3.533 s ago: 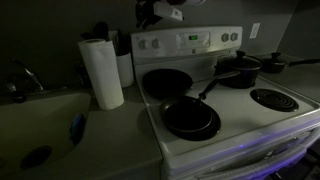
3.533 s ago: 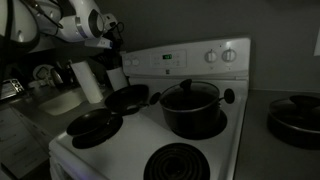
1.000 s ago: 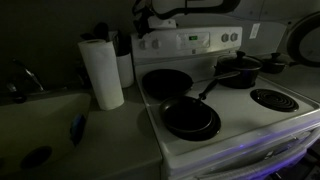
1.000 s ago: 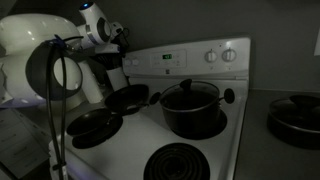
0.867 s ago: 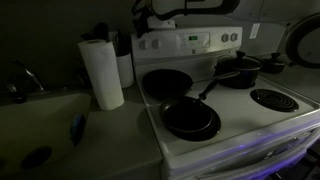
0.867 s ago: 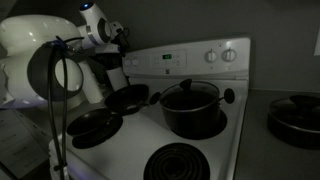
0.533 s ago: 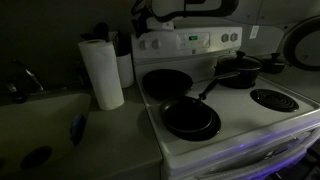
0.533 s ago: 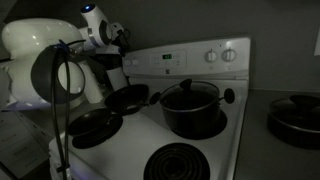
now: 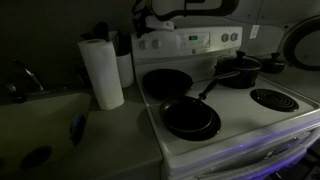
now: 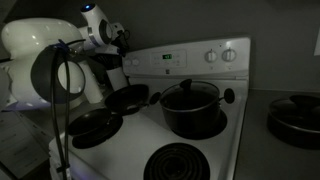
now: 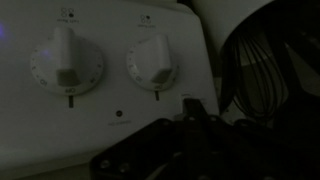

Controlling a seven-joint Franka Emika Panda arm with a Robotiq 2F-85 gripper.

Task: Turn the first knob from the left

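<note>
In an exterior view, the claw hangs over the left end of the stove panel. In the wrist view, the first knob sits beside the second knob. The claw is a dark shape below them, and its jaws are closed.

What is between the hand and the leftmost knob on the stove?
Nothing but bare white control panel, seen in the wrist view; the hand and the leftmost knob are apart.
</note>
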